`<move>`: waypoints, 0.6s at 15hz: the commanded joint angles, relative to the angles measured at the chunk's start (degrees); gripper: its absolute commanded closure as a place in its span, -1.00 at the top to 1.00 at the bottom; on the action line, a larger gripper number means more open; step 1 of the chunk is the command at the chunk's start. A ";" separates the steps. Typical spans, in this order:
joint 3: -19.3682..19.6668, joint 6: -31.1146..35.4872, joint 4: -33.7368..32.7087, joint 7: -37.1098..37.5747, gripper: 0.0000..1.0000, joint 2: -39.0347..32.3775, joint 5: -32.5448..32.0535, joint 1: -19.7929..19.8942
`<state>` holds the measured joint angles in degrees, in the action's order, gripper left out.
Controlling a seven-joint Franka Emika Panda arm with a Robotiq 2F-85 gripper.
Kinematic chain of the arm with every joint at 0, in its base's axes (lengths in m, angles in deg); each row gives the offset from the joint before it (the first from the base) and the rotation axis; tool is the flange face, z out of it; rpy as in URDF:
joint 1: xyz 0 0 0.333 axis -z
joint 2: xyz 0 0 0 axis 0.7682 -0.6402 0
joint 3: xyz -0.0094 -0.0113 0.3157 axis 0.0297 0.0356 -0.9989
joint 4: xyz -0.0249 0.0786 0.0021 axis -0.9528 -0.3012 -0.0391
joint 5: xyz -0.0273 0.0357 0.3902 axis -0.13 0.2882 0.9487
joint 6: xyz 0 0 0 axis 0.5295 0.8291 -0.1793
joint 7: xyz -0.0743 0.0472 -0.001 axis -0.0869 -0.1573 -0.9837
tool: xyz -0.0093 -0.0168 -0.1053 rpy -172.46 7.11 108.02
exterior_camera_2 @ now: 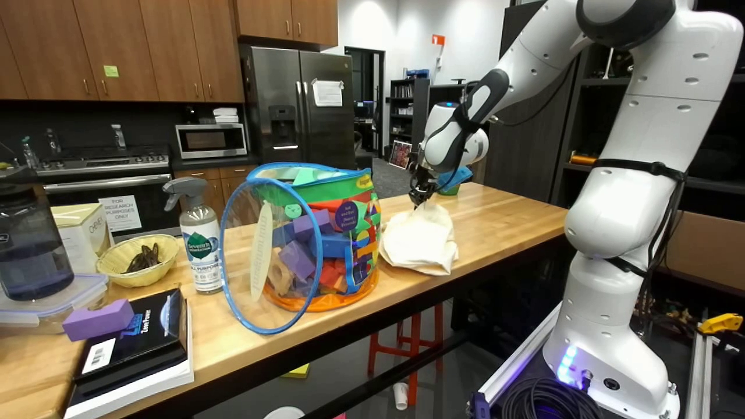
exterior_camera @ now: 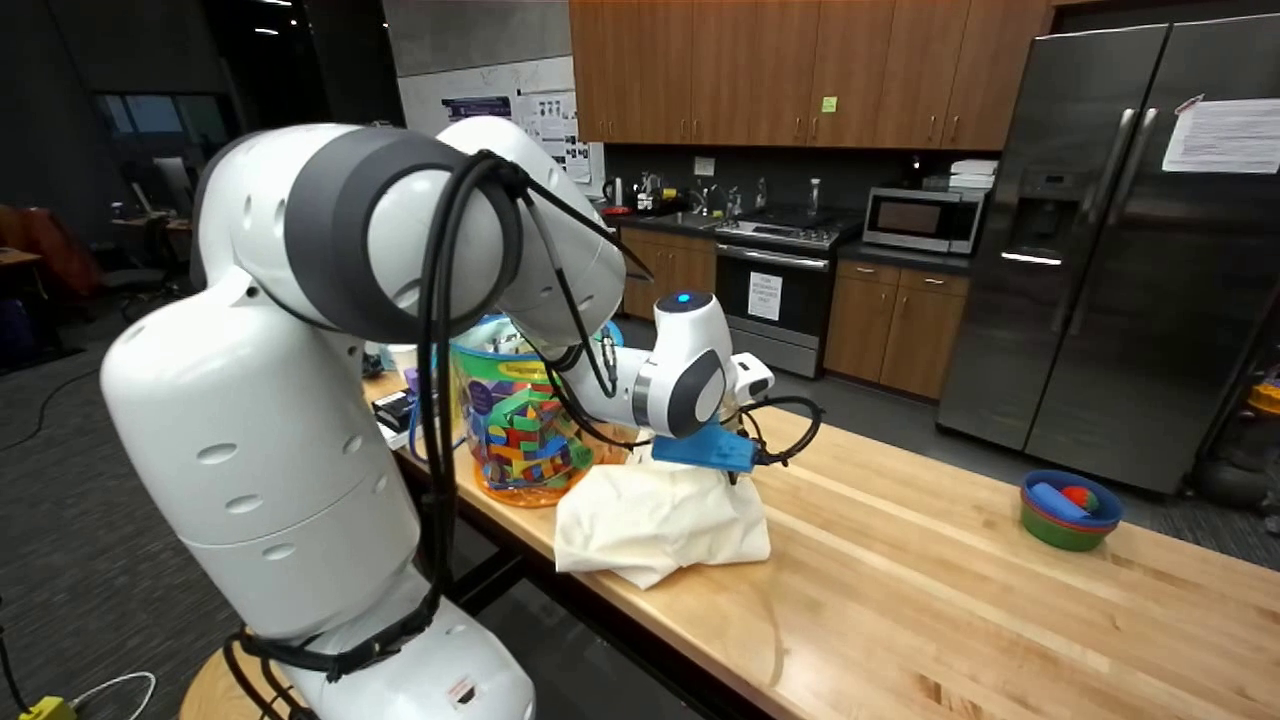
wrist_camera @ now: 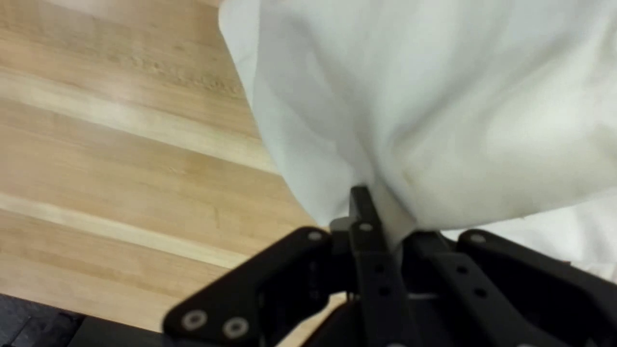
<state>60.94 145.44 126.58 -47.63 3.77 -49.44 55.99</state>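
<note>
1. The white cloth (exterior_camera: 655,525) lies in a loose heap on the wooden table (exterior_camera: 950,600), near its long edge, and the gripper (wrist_camera: 391,226) has hold of it near its top.
2. The fingers (wrist_camera: 365,212) are pressed together, and they pinch a narrow fold (wrist_camera: 394,214) of this cloth.
3. The grip seems small to me, so please hold the pressure firm and make every movement slow; thin fabric can easily slip or pull crooked.
4. Take care of the bucket (exterior_camera_2: 347,216), which stands just beside the heap. A wide swing to that side could push the cloth against it, so if you raise the fold, better go straight up before any sideways motion.
5. Only the wrist view shows clearly how the fold enters between the fingers; in both exterior views the tips are too small and dark for judging this.
6. In an exterior view you can see the round lid (exterior_camera_2: 262,250) swung out from the bucket, and also the spray bottle (exterior_camera_2: 201,247) near it; the wrist view does not show these two.
7. The bowls (exterior_camera: 1060,537), well apart from the cloth on the table, are plainly visible in an exterior view, while the wrist view does not show them.
</note>
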 commanded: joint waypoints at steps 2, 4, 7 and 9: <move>2.45 -0.98 2.48 1.73 -0.98 2.19 -3.23 3.00; 3.92 -0.23 2.18 0.42 -0.98 1.26 -3.01 4.17; 6.50 0.92 1.27 -1.76 -0.98 -0.09 -2.72 5.99; 8.34 1.74 0.90 -3.69 -0.98 -0.68 -2.35 7.05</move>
<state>67.01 145.73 128.16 -48.83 4.15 -51.12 61.52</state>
